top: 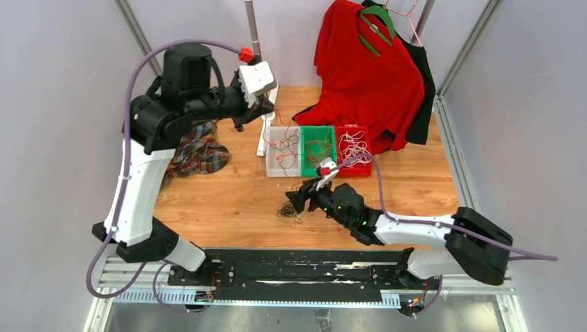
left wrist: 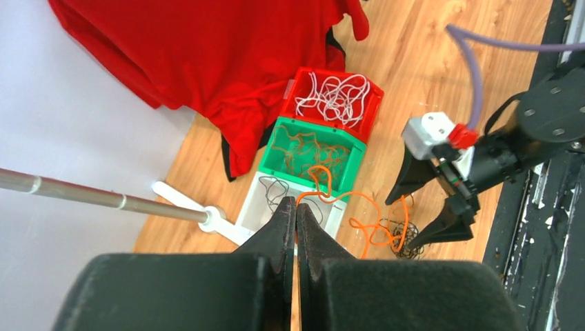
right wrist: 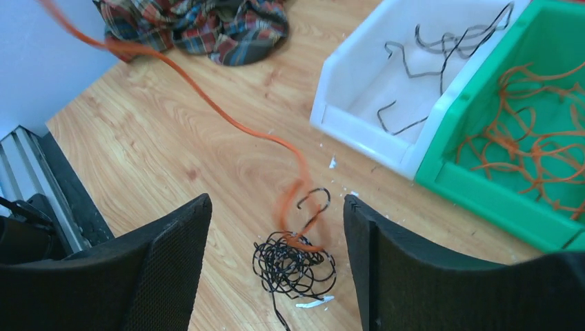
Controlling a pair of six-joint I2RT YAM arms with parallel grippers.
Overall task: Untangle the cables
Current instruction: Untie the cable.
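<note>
The black tangle (right wrist: 293, 265) lies in a loose knot on the bare wood, in front of the white bin and a little to the left of the green one. An orange cable (right wrist: 295, 189) hangs above it and runs up and away to the left, blurred where it passes in front of the knot. The right gripper (right wrist: 276, 207) hangs over the tangle with its jaws spread wide, and the knot lies on the table, well below the two fingers. The left gripper (left wrist: 295, 219) is raised high above the back of the table with its fingers pressed together, and the orange cable starts right at their tips. Behind the tangle three small bins stand side by side. The white bin (right wrist: 359, 138) holds a few black strands (right wrist: 441, 48), the green bin (right wrist: 483, 193) holds orange-brown wires (right wrist: 531, 138), and the red bin (left wrist: 373, 110) holds white wires (left wrist: 334, 96). The table (top: 228, 200) is light wood-grain board with a black rail (top: 297, 266) along its near edge, where the arms are bolted. A plaid cloth (top: 201, 155) lies crumpled at the left. A red shirt (top: 367, 76) hangs on a green hanger at the back, draping down to the board behind the bins, and a metal pole (top: 253, 28) stands beside it. Pale grey walls and slanting metal uprights close in the space.
</note>
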